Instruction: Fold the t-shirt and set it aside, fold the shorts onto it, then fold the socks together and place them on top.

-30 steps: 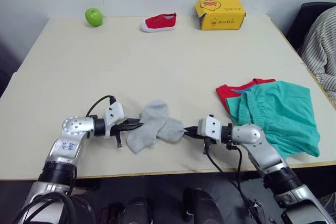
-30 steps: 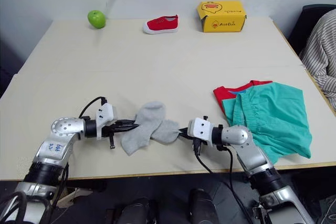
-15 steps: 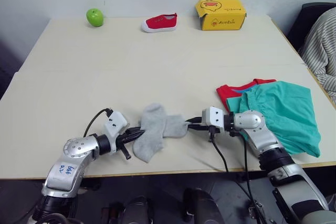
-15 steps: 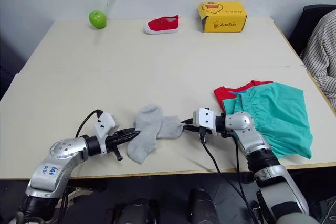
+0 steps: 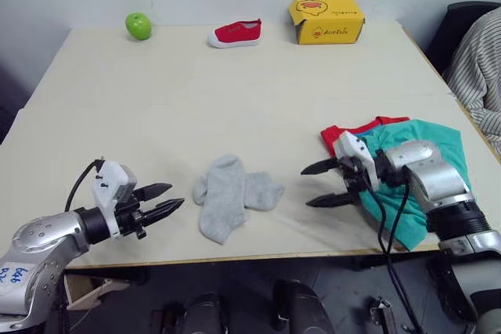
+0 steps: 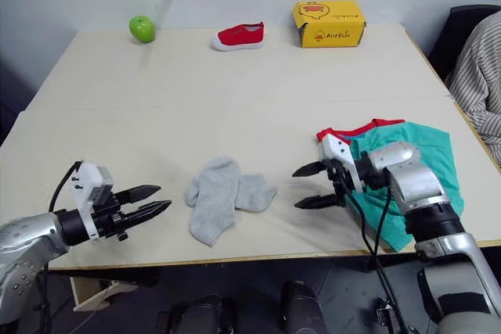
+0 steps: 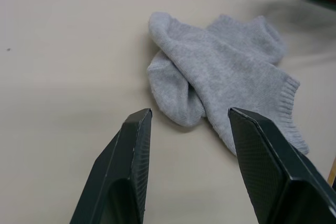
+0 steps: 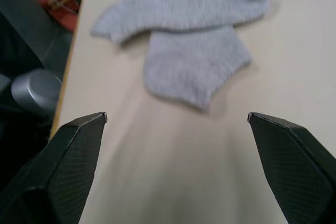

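The two light grey socks lie crossed over each other on the table near its front edge; both wrist views show them lying free. My left gripper hovers open a short way to their left, nothing between its fingers. On the other side my right gripper stands wide open and empty, between the socks and the clothes pile. The teal shorts lie folded on the red t-shirt at the right; my right forearm covers part of them.
Along the far edge sit a green apple, a small red shoe and a yellow box. A person's striped sleeve and a dark chair are beyond the table's right side.
Both grippers have let go of the socks, opened and pulled back, left to the left and right to the right. The socks now lie free on the table.
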Action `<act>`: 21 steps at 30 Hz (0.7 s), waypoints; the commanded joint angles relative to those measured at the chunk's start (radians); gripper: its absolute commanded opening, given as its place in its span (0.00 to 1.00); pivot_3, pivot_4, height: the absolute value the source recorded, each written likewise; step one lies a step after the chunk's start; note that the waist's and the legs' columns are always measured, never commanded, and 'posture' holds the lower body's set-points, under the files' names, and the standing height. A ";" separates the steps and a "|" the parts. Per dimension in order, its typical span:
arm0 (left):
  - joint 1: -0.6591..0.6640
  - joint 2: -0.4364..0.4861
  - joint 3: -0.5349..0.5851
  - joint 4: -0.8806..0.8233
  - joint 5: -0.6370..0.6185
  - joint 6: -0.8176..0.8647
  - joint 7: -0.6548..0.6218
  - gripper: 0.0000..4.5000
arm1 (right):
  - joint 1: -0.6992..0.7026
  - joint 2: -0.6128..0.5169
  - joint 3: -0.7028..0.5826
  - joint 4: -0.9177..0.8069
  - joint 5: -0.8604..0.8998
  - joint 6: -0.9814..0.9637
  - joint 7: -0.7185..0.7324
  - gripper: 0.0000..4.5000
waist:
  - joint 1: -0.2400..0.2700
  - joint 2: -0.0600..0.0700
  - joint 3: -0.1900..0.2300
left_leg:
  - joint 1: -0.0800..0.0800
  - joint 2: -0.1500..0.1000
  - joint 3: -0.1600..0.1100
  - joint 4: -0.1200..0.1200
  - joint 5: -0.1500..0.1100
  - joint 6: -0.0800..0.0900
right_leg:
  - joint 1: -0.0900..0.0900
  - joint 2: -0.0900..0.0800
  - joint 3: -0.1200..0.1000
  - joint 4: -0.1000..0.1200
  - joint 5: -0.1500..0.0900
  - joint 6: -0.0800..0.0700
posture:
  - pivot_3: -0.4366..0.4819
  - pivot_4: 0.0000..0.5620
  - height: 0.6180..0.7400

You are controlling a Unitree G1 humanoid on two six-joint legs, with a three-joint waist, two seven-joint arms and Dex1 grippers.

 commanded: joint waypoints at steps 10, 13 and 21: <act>-0.434 -0.046 -0.324 0.400 0.165 -0.186 -0.079 0.54 | 0.273 0.103 0.022 -0.579 0.176 0.490 -0.367 0.99 | 0.024 -0.001 -0.001 | -0.001 -0.003 0.001 0.000 -0.001 0.002 | 0.000 0.001 -0.005 -0.001 0.001 0.002 | 0.48 0.27 1.00; -0.517 -0.073 -0.383 0.517 0.208 -0.235 -0.113 0.54 | 0.286 0.143 0.021 -0.612 0.191 0.578 -0.471 0.99 | 0.019 -0.001 -0.001 | -0.001 -0.003 0.003 0.000 -0.001 0.002 | -0.001 0.002 -0.004 0.000 0.001 0.002 | 0.48 0.27 1.00; -0.688 -0.160 -0.470 0.824 0.308 -0.353 -0.167 0.54 | 0.287 0.285 0.021 -0.600 0.208 0.721 -0.698 0.99 | 0.020 -0.002 -0.001 | -0.002 -0.004 0.004 0.000 -0.001 0.001 | -0.001 0.006 -0.004 0.001 0.002 0.002 | 0.48 0.27 1.00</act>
